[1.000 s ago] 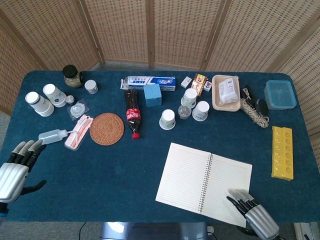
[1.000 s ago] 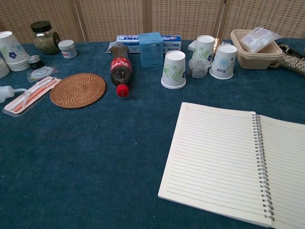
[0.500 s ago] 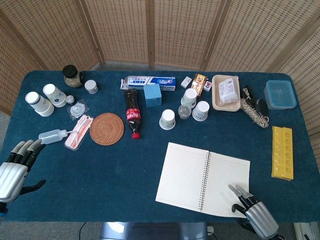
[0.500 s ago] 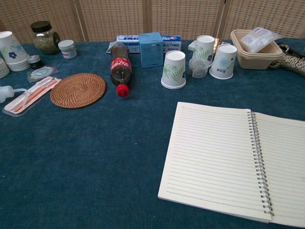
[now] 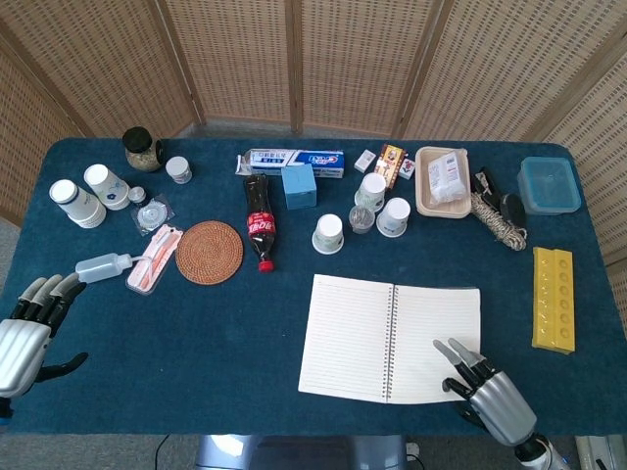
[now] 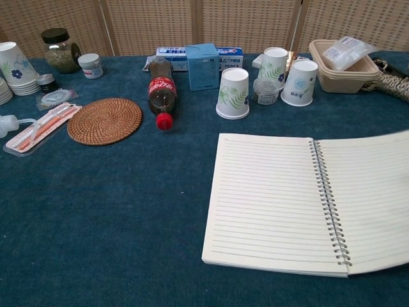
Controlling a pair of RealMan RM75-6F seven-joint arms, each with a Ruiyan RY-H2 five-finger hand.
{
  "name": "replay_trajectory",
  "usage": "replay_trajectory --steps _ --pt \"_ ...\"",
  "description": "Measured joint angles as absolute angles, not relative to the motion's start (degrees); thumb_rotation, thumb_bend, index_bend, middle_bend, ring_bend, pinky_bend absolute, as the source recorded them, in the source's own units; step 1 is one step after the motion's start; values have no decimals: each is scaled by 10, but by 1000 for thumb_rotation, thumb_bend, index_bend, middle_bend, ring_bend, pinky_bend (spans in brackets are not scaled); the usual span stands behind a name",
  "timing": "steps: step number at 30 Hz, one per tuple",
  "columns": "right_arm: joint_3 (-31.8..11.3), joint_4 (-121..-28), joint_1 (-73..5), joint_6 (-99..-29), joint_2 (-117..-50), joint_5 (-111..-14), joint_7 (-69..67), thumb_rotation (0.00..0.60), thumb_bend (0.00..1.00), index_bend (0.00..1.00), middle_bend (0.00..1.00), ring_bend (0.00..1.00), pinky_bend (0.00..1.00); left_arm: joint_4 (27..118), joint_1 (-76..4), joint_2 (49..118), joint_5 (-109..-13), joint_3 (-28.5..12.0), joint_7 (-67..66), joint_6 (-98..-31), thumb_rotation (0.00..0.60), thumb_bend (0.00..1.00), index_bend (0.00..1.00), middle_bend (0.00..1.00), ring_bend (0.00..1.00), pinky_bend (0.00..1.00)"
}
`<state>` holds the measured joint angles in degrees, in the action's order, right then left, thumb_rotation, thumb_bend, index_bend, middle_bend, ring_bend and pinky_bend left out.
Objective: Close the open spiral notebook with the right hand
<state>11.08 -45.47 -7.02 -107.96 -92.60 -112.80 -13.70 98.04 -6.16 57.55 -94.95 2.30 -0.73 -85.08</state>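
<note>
Lying open on the blue tabletop [image 5: 196, 333], the spiral notebook [image 5: 387, 338] shows two pages of pale cream paper with thin ruled lines, joined by a metal wire spiral [image 6: 329, 204] down the middle. It sits below the group of paper cups [image 5: 329, 233], toward the near edge of the tabletop. The left page rests flat on a stack of sheets. In the chest view the right page bends upward toward its far right corner, so it does not lie flat.

The right robot hand [image 5: 485, 387] is at the near right corner of the notebook, and its pale grey fingertips [image 5: 453, 351] are stretched over the lower part of the right page. The fingers are apart and extended; whether they press on the paper or are under an edge I cannot tell.

The left robot hand [image 5: 27, 328] is far to the left of the notebook, near the tabletop's left edge, with fingers straight and spread, holding nothing.

A cola bottle [image 5: 258, 223] lies up and left of the notebook, beside a round woven coaster [image 5: 209, 252].
</note>
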Motion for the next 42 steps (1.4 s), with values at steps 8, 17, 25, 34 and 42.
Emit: replay_trajectory --steps 8,17,25,34,42 --pt "87 -590 -119 -1040 -886 -1138 -59 600 266 0 0 0 231 967 -58 575 -947 22 13 -858 600 66 0 0 0 41" --pt "66 -652 -147 -1014 -879 -1142 -31 600 225 0 0 0 204 955 -55 576 -945 22 28 -862 600 66 0 0 0 41" --pt "45 -671 -162 -1019 -911 -1148 -26 600 223 0 0 0 77 944 -52 578 -945 22 42 -866 600 66 0 0 0 41" --pt "33 -691 -178 -1011 -926 -1149 -31 600 221 0 0 0 52 934 -50 578 -942 22 55 -868 600 66 0 0 0 40" --pt "34 -708 -197 -979 -939 -1149 -34 600 210 0 0 0 56 937 -51 577 -943 21 53 -867 600 66 0 0 0 41"
